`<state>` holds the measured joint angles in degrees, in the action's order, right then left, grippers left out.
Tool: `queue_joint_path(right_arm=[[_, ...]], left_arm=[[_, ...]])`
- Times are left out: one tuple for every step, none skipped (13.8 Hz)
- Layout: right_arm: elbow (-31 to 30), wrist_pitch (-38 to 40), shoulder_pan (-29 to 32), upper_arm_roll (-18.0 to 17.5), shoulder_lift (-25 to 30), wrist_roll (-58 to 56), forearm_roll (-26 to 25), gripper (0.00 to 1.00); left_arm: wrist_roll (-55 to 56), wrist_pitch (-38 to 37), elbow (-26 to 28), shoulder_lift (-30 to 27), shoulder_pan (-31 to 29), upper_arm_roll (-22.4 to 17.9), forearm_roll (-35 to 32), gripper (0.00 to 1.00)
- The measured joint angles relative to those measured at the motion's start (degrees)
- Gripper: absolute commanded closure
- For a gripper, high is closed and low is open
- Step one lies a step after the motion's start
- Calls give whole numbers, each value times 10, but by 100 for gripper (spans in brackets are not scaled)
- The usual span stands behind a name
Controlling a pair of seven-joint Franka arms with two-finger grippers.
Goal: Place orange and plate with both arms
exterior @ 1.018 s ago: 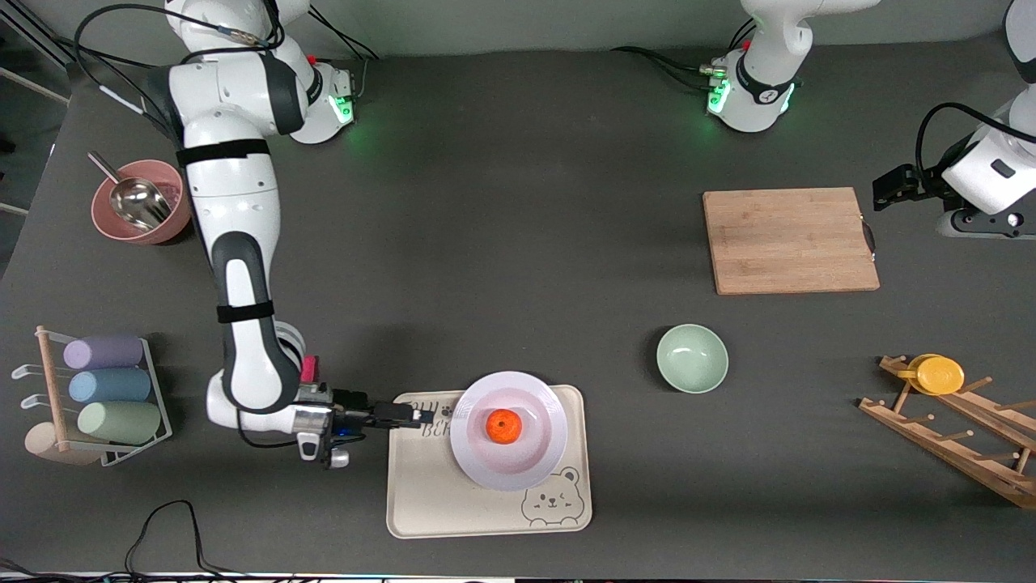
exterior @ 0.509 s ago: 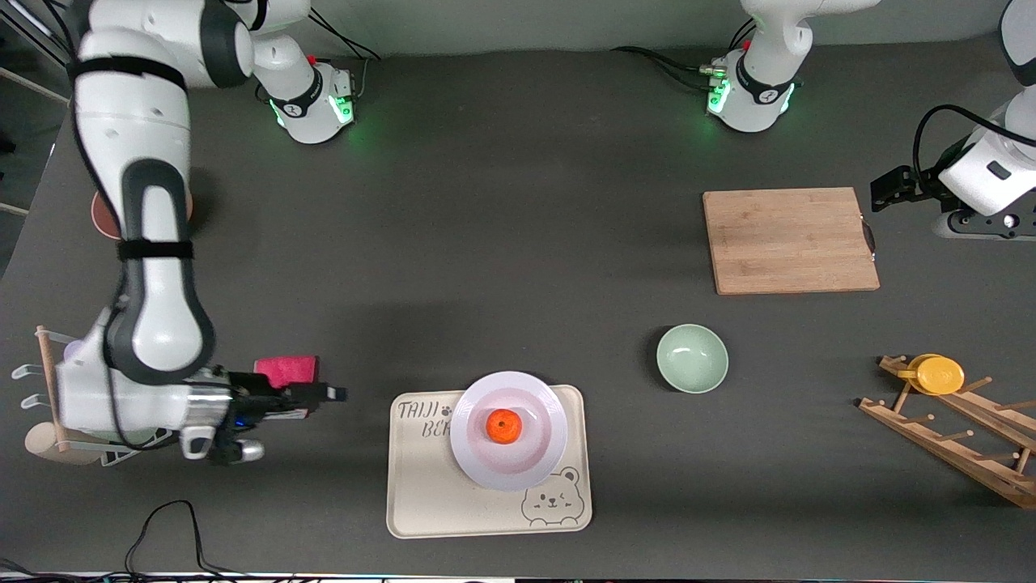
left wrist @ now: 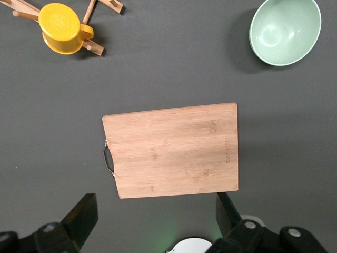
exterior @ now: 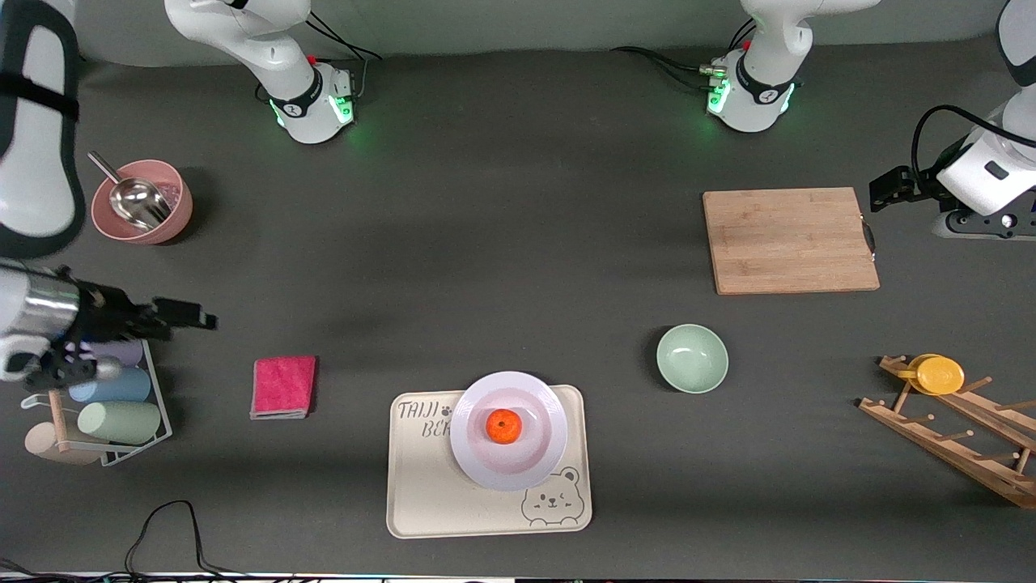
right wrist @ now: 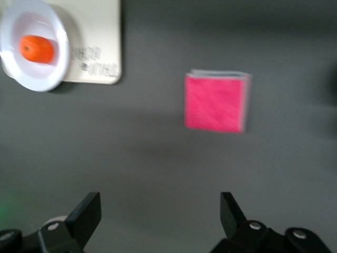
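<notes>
The orange (exterior: 503, 426) sits in the middle of the plate (exterior: 509, 461), and the plate rests on the tray (exterior: 441, 506), overlapping the tray's printed corner.

The right gripper (exterior: 190, 314) is up in the air at the right arm's end of the table, over bare tabletop beside the cup rack (exterior: 121, 429). Its fingers (right wrist: 86, 216) are spread wide and hold nothing. In the right wrist view, the pink cloth (right wrist: 216, 102) lies on the table ahead of the fingertips, closest to one finger, and the plate (right wrist: 32, 63) with the orange (right wrist: 36, 48) lies well apart from them, farther out than the cloth and off to the side.

The left gripper (exterior: 886, 191) waits in the air at the left arm's end of the table, just beside the cutting board (exterior: 789, 240). Its fingers (left wrist: 84, 217) are spread wide and empty. In the left wrist view, the board (left wrist: 171, 150) lies between and ahead of the fingertips, with the green bowl (left wrist: 285, 30) and yellow cup (left wrist: 63, 27) farther out.
</notes>
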<state>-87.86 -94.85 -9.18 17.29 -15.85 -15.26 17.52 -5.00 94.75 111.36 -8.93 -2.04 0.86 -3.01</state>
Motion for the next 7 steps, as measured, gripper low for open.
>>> queue_joint_path(right_arm=[[-9,9,9,-9,26,7,-32,0],[-15,20,23,-27,48,23,-59,0],[-17,31,40,-53,66,46,-84,0],[-18,41,54,-78,80,69,-103,0],[-19,49,60,-96,92,90,-117,0],[-21,53,61,-106,102,106,-124,0],[-22,56,61,-112,108,116,-129,0]], left_arm=[[0,1,1,0,0,0,0,0],[0,2,1,0,0,0,0,0],[0,3,2,0,0,0,0,0],[0,3,3,0,0,0,0,0],[0,4,4,0,0,0,0,0],[0,4,4,0,0,0,0,0],[0,4,5,0,0,0,0,0]])
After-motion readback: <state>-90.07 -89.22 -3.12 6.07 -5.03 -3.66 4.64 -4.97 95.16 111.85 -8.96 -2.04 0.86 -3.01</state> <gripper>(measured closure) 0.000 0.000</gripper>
